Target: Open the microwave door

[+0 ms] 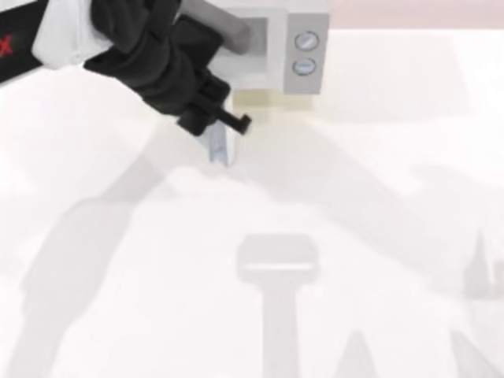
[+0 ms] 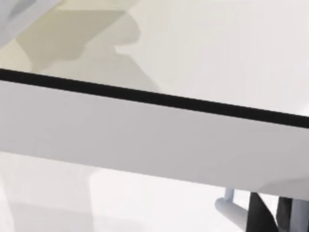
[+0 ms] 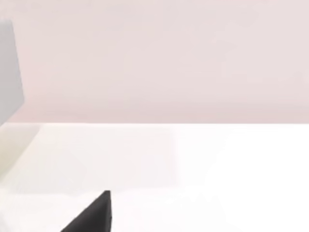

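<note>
The microwave (image 1: 272, 47) is sitting at the twelve o'clock edge of the table (image 1: 378, 197) in the top view, its two round knobs (image 1: 305, 53) stacked on the panel at its three o'clock side. The microwave door (image 1: 220, 142) is standing swung out from the body, hinged at the nine o'clock side of the opening and reaching toward six o'clock, so I am seeing it almost edge-on from above as a thin pale slab. Behind it a strip of the pale interior (image 1: 260, 98) is showing.

My left arm is reaching in from ten o'clock, and my left claw (image 1: 228, 120) is sitting right at the door's free edge, where the handle is. The dark fingers (image 1: 236, 120) are lying across the top of the door edge, narrowly set. They seem to be pinching the handle, though the arm's bulk is covering most of the contact, so I am hedging on that. In my left wrist view the door panel (image 2: 145, 135) is filling the frame as a broad grey band with a dark edge line, and the slim pale handle bar (image 2: 231, 212) is lying just beside a dark fingertip (image 2: 258, 215).

My right arm is parked off the four o'clock corner; in its wrist view only one dark finger (image 3: 94, 215) is showing, so I cannot tell how that claw is set.
</note>
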